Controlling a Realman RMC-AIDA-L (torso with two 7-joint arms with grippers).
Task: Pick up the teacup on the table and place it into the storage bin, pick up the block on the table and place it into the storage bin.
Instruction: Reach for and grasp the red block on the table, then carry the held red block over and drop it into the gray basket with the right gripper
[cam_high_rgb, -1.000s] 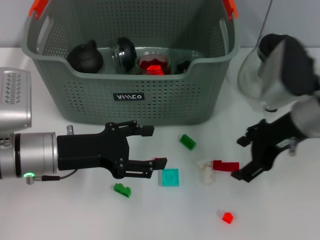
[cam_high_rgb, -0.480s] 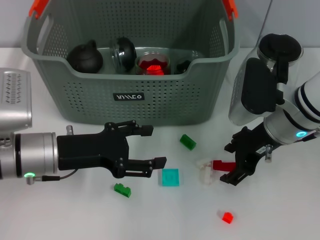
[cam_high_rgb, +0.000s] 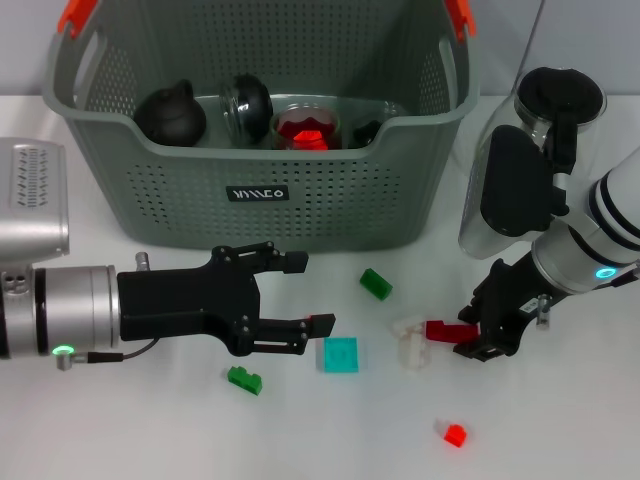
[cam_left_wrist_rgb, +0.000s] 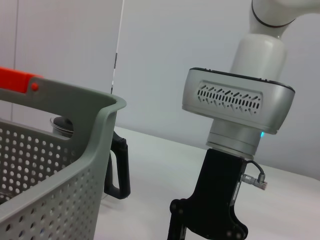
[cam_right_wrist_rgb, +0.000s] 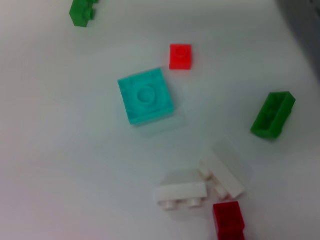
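Right gripper (cam_high_rgb: 478, 335) is lowered, fingers closing, just beside dark red block (cam_high_rgb: 447, 330) on desk (cam_high_rgb: 560, 420). Left gripper (cam_high_rgb: 300, 295) is sitting idle, fingers apart, before storage bin (cam_high_rgb: 262, 195).

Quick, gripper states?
Left gripper: open, holding nothing, over the table.
Right gripper: closing, fingers around the dark red block.

Perforated matt plastic storage bin (cam_high_rgb: 300, 200); glossy plastic blocks (cam_high_rgb: 340, 354)
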